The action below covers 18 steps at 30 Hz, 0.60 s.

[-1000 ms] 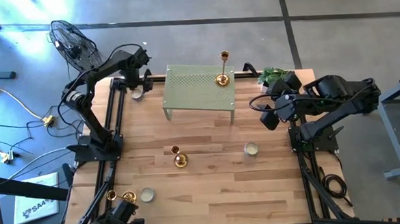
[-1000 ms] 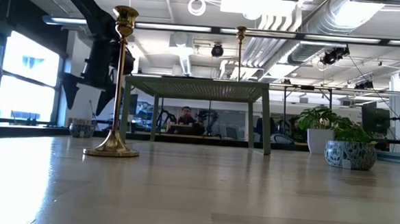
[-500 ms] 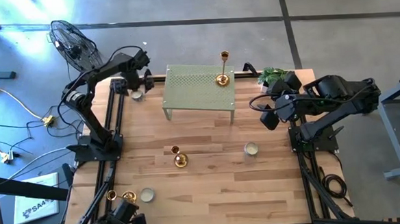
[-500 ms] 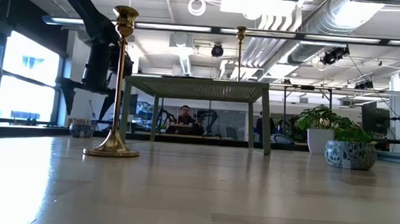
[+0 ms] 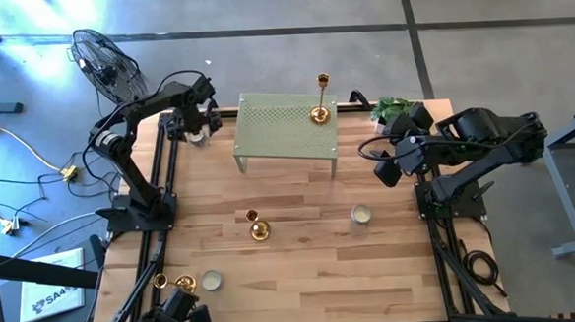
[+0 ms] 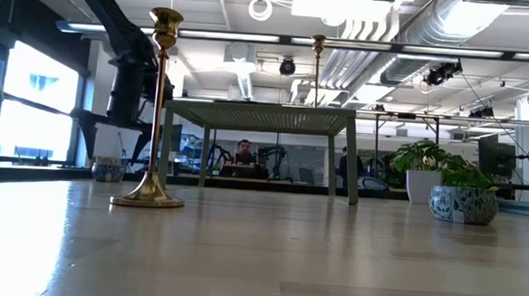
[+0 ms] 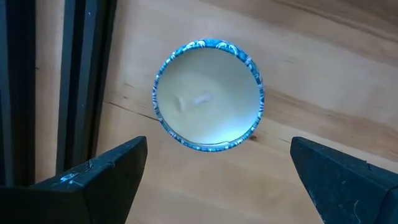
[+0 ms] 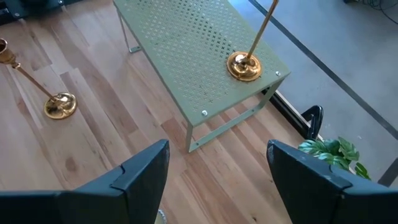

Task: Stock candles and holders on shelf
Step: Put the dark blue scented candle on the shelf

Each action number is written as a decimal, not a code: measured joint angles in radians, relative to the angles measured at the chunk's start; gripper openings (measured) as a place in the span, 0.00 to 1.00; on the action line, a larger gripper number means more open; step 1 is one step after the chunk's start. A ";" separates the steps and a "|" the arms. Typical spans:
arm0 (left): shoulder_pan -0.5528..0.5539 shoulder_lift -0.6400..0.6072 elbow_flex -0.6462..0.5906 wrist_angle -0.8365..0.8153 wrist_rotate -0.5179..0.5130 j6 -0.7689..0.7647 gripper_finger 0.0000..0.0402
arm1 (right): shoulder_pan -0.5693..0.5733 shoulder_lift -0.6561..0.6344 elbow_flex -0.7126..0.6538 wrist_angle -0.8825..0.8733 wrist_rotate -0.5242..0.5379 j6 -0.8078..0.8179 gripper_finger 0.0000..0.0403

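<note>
The candle (image 7: 208, 95) that the left tool (image 7: 217, 180) is after sits on the table (image 5: 303, 269) at its far left corner, just beside the dark rail and well to the left of the shelf (image 5: 286, 129). In the left wrist view it is a pale disc of wax in a cup with a blue patterned rim, lying squarely between the two dark fingers, which are spread wider than the cup and hold nothing. To do this pickup well, the tool should drop straight down with the cup centred, close on the rim evenly from both sides, and stay clear of the rail so a finger does not catch it. The shelf already carries one tall gold holder (image 5: 320, 108) near its right end. A second holder (image 5: 258, 228) stands on the table in front of the shelf, with another candle (image 5: 360, 213) to its right. A third candle (image 5: 211, 279) lies near the front left, with what look like more gold holders (image 5: 176, 282) just beside it. The right tool (image 8: 217, 177) waits off the shelf's right end, open and empty. The table is pale wood planking, and a potted plant (image 5: 393, 106) stands at its far right corner. The room beyond is an open workshop with exposed ceiling ducts, and a person sits in the distance.
</note>
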 joint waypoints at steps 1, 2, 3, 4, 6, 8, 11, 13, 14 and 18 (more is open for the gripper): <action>0.002 0.000 0.000 0.002 0.009 0.000 0.97 | 0.000 0.000 0.000 0.000 0.000 -0.001 0.66; 0.003 0.000 0.000 0.006 0.012 -0.004 0.97 | 0.000 0.000 0.000 0.000 -0.001 -0.001 0.66; 0.003 0.000 0.000 0.009 0.016 -0.008 0.97 | 0.000 0.000 0.000 0.000 -0.001 -0.001 0.65; 0.006 0.000 0.000 0.011 0.019 -0.015 0.97 | 0.000 0.000 0.000 0.000 -0.001 -0.001 0.65; 0.014 0.000 0.000 0.015 0.039 -0.020 0.97 | 0.000 0.000 0.000 0.000 -0.001 -0.001 0.66; 0.015 0.000 -0.001 0.019 0.045 -0.032 0.97 | 0.000 0.000 0.000 0.000 -0.001 -0.001 0.66; 0.015 0.000 -0.005 0.029 0.045 -0.047 0.97 | 0.000 0.000 0.000 0.000 -0.002 -0.001 0.66; 0.015 0.000 -0.005 0.037 0.043 -0.059 0.97 | 0.000 0.000 0.000 0.000 -0.002 -0.001 0.66; 0.015 0.000 -0.005 0.038 0.043 -0.060 0.97 | 0.000 0.000 0.000 0.000 -0.002 -0.001 0.65; 0.022 0.000 -0.005 0.039 0.047 -0.060 0.97 | 0.000 0.000 0.000 0.000 -0.002 -0.001 0.66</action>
